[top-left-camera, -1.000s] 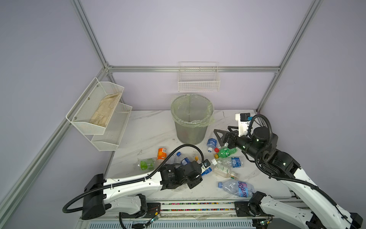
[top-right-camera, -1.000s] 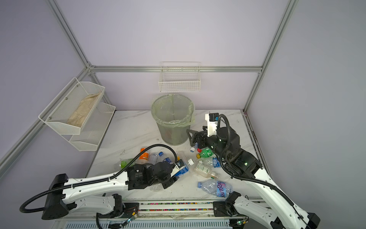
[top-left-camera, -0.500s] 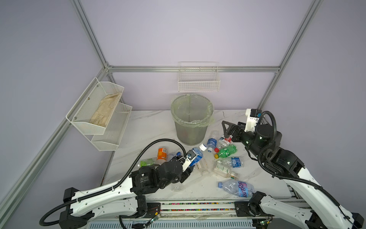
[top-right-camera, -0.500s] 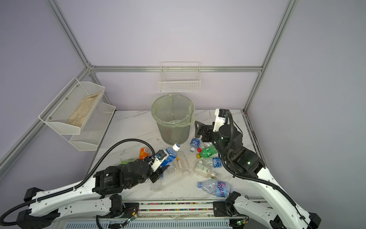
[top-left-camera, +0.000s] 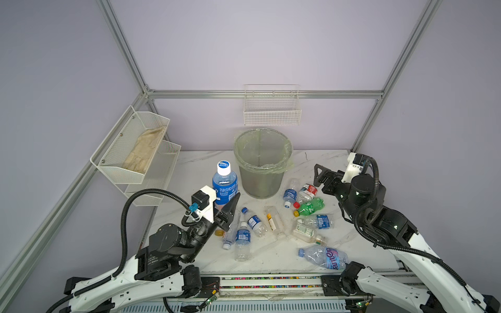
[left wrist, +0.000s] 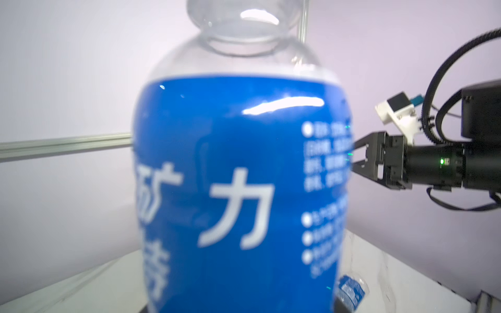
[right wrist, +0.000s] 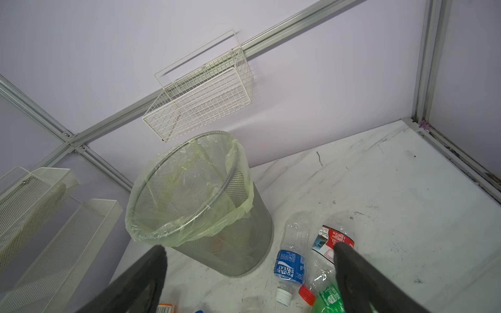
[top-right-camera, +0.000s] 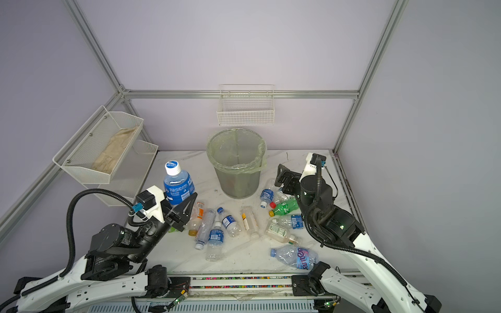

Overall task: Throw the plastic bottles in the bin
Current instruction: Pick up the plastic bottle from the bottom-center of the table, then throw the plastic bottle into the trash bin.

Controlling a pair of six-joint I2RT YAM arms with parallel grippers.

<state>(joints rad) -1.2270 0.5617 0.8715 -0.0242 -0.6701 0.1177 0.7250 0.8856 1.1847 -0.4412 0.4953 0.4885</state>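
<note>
Where a second ago it sat low among the pile, we now log the blue bottle (top-left-camera: pixel 224 184) raised upright, pinched by the left tool (top-left-camera: pixel 227 200), just beside the bin (top-left-camera: pixel 261 180) and not yet over its rim. Right tool (top-left-camera: pixel 318 176): spread, empty. Other bottles (top-left-camera: pixel 254 222): lying on the table (top-left-camera: pixel 271 261).

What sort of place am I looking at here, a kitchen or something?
Probably a robotics test booth, not a home: plain walls in an aluminium frame, two robot arms mounted at a marble-look table, plastic bottles scattered beside a bin.
</note>
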